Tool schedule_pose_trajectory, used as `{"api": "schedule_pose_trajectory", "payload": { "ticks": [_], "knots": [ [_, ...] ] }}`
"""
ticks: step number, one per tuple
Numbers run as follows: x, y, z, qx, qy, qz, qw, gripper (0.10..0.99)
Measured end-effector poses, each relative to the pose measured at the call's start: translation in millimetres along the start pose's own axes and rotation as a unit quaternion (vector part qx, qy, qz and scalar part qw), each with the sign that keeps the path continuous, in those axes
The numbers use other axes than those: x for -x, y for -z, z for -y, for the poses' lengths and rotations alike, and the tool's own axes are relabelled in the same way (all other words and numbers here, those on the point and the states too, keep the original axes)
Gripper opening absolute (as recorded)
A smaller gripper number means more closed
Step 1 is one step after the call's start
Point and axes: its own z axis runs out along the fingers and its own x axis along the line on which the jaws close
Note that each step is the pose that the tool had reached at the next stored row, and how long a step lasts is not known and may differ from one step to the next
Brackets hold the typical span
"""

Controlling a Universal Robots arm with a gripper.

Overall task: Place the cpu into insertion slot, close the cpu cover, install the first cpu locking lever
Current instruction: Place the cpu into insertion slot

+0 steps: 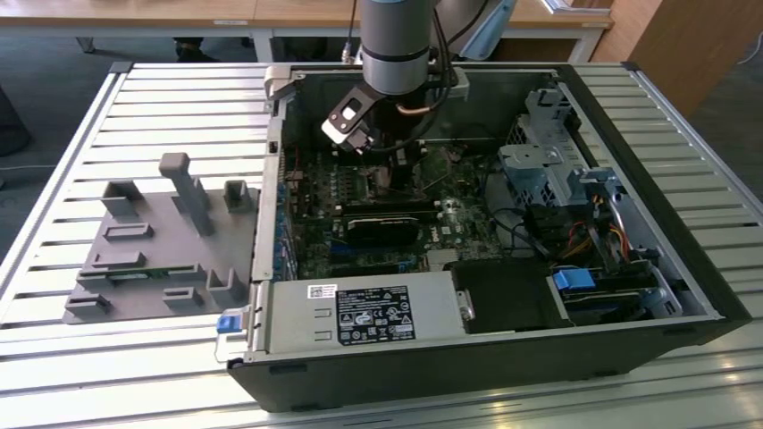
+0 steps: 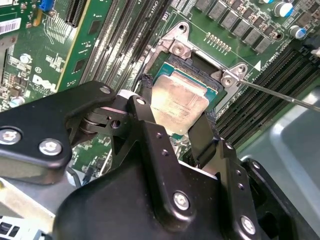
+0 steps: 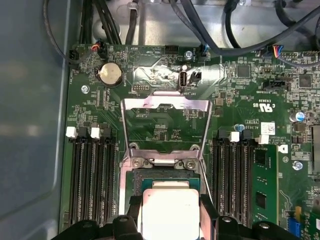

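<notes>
1. Cpu point(image 2: 175, 107) in the second wrist view lies silver side up between the two black fingers point(image 2: 146, 97) of the gripper point(image 2: 178, 100). The jaws are drawn in on opposite edges of the cpu and hold it. It is over the insertion slot point(image 2: 197, 67); whether it is fully seated or just above it, I cannot tell. A thin metal locking lever point(image 2: 280, 95) angles away from the slot's corner.
2. In the first wrist view the gripper point(image 3: 170, 200) clasps the chip point(image 3: 170, 217) at the slot point(image 3: 165, 176). The cpu cover point(image 3: 165, 104) stands swung open beyond it, with memory slots point(image 3: 90, 180) on both sides.
3. In the exterior view the arm point(image 1: 394, 45) reaches down into the open computer case point(image 1: 698, 299), the gripper point(image 1: 399, 165) low over the motherboard. A grey fixture point(image 1: 155, 232) lies on the slatted table point(image 1: 71, 375) to the exterior view's left.
</notes>
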Motion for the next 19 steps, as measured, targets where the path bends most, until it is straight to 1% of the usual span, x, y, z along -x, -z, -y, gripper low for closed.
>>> {"api": "schedule_pose_trajectory", "payload": {
  "ticks": [11, 19],
  "knots": [
    [-3.0, -5.8, 0.3, -0.0011, -0.008, 0.0006, 1.0000, 0.537],
    [-4.2, -11.0, -0.1, -0.0053, -0.008, 0.0007, 1.0000, 0.537]
  ]
}}
